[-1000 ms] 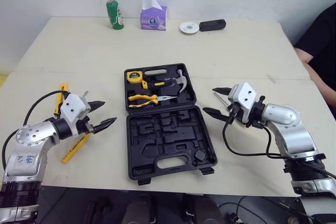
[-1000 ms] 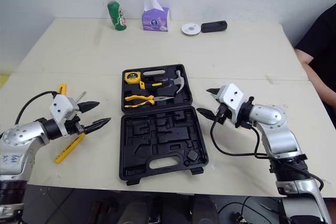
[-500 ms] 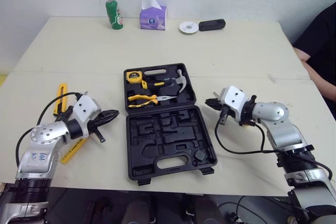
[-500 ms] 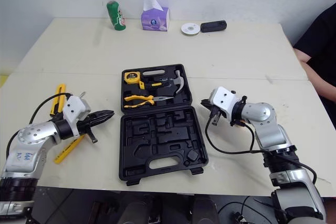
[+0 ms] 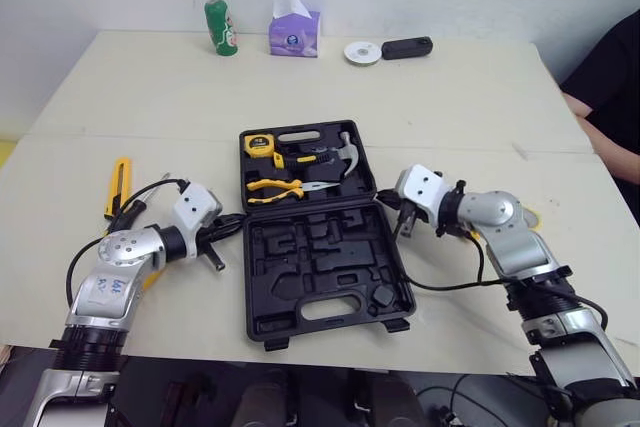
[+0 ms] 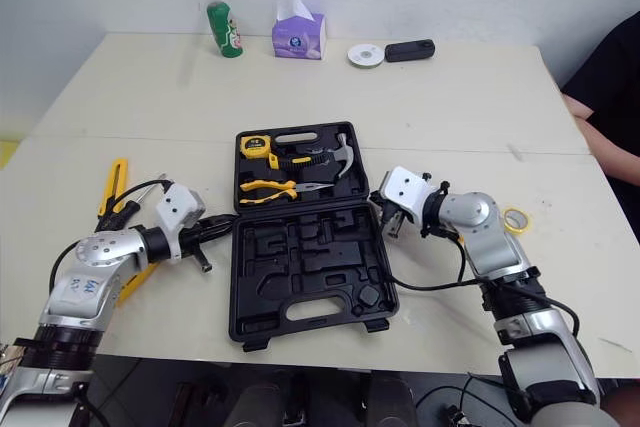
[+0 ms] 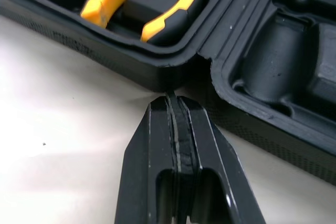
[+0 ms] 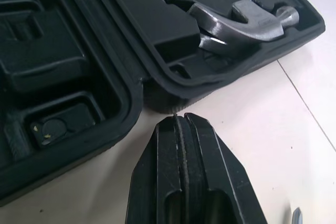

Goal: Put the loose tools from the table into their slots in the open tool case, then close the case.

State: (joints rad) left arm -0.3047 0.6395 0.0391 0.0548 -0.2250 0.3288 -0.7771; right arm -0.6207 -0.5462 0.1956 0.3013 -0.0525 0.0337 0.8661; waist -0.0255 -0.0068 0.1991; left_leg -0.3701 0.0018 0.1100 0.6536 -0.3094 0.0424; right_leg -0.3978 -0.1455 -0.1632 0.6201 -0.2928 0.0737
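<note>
Parked at both ends of the hinge (image 5: 305,209) of the open tool case (image 5: 320,267), left gripper (image 5: 238,219) and right gripper (image 5: 383,199) alike pinched shut on nothing. Pointing tips inward along the hinge line, straight at each other, just beside or touching the case wall; hard to tell which. Pliers (image 5: 275,188) and hammer (image 5: 345,152) slotted in the half to one side of the tips, empty moulding to the other. Well behind the left fingers and crosswise to them, a yellow knife (image 5: 118,187) on the counter (image 5: 450,107), nearer that arm; behind the right fingers, a yellow ring (image 6: 515,219). Probably calls for backing off first: bare counter outward, none inward.
</note>
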